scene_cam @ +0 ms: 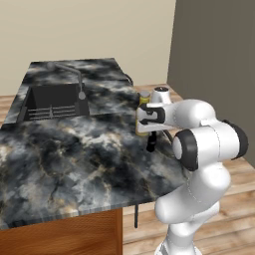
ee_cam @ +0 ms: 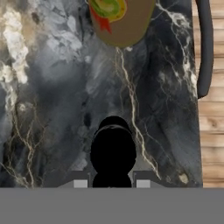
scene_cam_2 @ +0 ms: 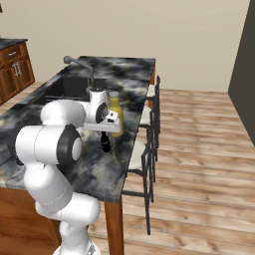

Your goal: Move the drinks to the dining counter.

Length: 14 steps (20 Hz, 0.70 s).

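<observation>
Black and slim, the small bottle (scene_cam_2: 105,142) stands on the marbled desk (scene_cam: 60,159) near its stool-side edge, with your jaws open around its neck, seen from above as a dark cap. It looks light but rigid and top-heavy, likely slick, so hold it high on the neck and keep it upright. Just beside it stands the taller yellow bottle (scene_cam_2: 116,115), which would take a mid-body grasp below the label. Polished stone gives little friction. Dark stools (scene_cam_2: 149,149) crowd that edge, over a wooden floor (scene_cam_2: 199,149).
</observation>
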### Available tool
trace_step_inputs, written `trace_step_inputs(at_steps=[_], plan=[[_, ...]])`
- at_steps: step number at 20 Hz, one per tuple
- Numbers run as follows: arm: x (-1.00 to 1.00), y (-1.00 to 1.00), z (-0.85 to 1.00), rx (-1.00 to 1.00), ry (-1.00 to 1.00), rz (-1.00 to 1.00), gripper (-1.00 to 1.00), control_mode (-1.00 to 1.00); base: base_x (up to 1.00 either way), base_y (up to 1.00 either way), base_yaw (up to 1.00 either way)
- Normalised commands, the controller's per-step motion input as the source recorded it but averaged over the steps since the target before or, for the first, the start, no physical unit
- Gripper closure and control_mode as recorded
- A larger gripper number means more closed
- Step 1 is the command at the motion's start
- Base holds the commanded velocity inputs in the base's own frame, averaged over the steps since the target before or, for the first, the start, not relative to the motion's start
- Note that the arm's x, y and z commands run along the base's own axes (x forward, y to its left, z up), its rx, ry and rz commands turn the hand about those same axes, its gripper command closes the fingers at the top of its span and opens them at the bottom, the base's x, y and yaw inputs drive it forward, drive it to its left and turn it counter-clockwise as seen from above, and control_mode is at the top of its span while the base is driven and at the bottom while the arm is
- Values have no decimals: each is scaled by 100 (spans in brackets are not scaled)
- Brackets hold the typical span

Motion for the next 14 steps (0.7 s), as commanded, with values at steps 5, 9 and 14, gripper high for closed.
trace_step_inputs(at_steps=[5,9,14], plan=[[17,0,-15,0,0,0,100,-100,0,0,0],[10,0,-16,0,0,0,100,-100,0,0,0],[8,0,-15,0,0,0,100,-100,0,0,0]])
